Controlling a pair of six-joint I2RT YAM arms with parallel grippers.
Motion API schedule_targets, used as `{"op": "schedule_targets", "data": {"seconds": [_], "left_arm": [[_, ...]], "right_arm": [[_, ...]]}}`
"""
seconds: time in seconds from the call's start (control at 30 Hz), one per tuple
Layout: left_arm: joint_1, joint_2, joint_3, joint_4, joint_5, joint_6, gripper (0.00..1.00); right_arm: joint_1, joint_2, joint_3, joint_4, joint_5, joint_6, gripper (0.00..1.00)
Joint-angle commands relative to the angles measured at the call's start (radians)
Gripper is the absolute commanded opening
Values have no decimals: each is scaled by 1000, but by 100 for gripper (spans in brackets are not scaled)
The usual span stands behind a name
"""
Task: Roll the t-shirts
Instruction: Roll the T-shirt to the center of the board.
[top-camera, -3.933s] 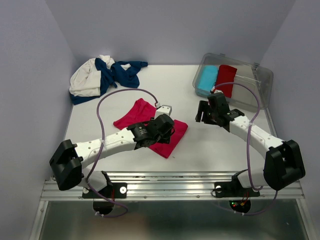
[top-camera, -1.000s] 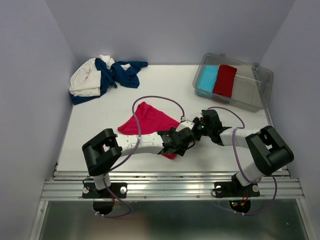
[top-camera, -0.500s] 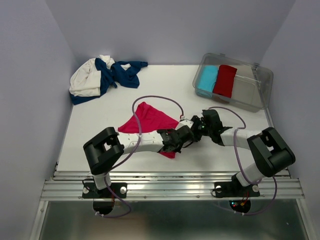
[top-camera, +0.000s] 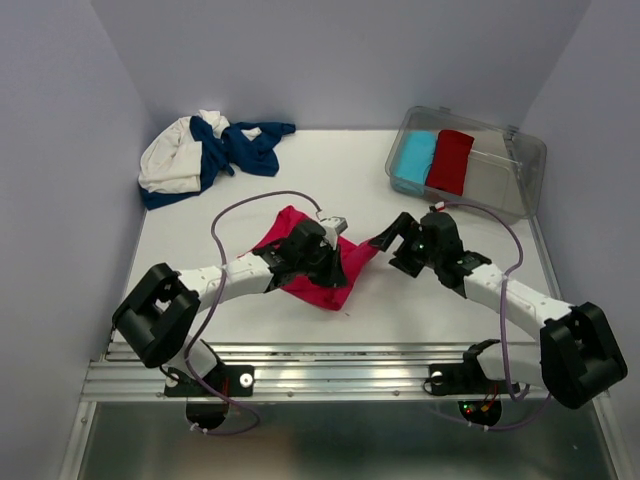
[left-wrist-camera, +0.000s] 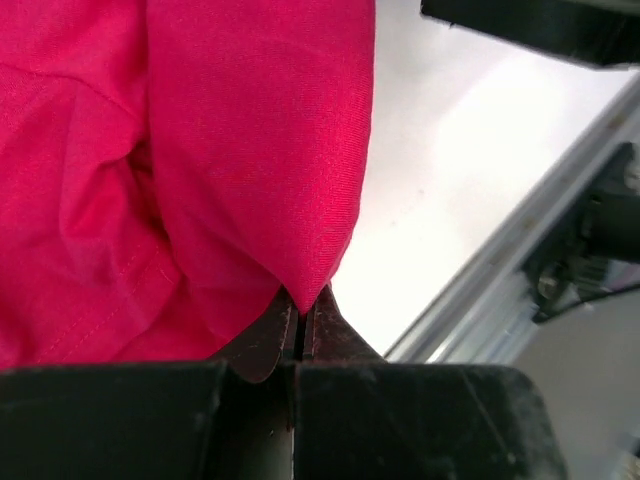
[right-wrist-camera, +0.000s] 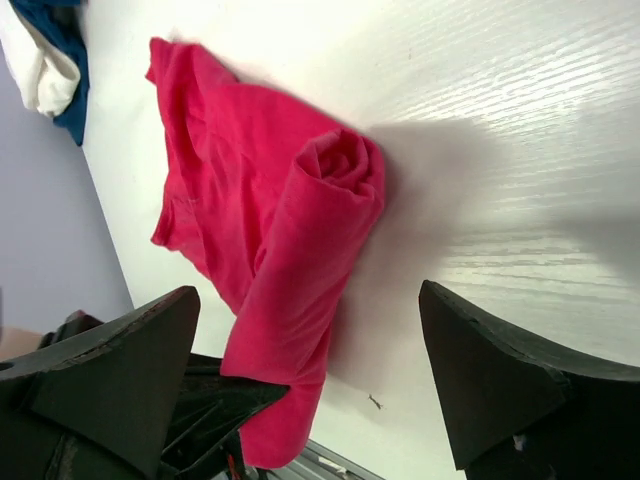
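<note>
Pink-red soft fabric t-shirt (top-camera: 340, 285) lies partly rolled in the middle of the white tabletop (top-camera: 330, 180), its roll slanting from the near edge toward the far right. The left pincer (left-wrist-camera: 300, 315) is clamped shut on the fabric's near corner, so that arm is nearer. The right pincer (right-wrist-camera: 308, 300) gapes wide and empty just right of the roll's far end.

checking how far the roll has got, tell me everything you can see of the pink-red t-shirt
The pink-red t-shirt is soft plain knit with a stitched hem, lying creased near the middle of the white table. Its side nearest the right gripper is wound into a loose roll, spiral end showing; the rest spreads flat. The left gripper is shut on a pointed fold of its edge, and the left arm crosses above it. The right gripper, open, stands apart from it.
</note>
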Motion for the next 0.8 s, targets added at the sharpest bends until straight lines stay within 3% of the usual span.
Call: {"op": "schedule_targets", "data": {"seconds": [0.0,0.3,0.47,0.57,0.77], "left_arm": [[62,-51,-90,226,261,-85,0],[200,-17,-224,472,493,-229,0],[261,19,-250,500,558,-242,0],[283,55,-249,506,575,-258,0],[311,110,-259,515,589,-281,0]], "right_arm": [[0,-72,34,-94,123,-22,96],[0,-40,77,-113,72,-97,96],[0,-11,82,-74,-35,-163,92],[41,43,99,-70,-72,-192,79],[117,96,114,-57,-40,-195,46]]}}
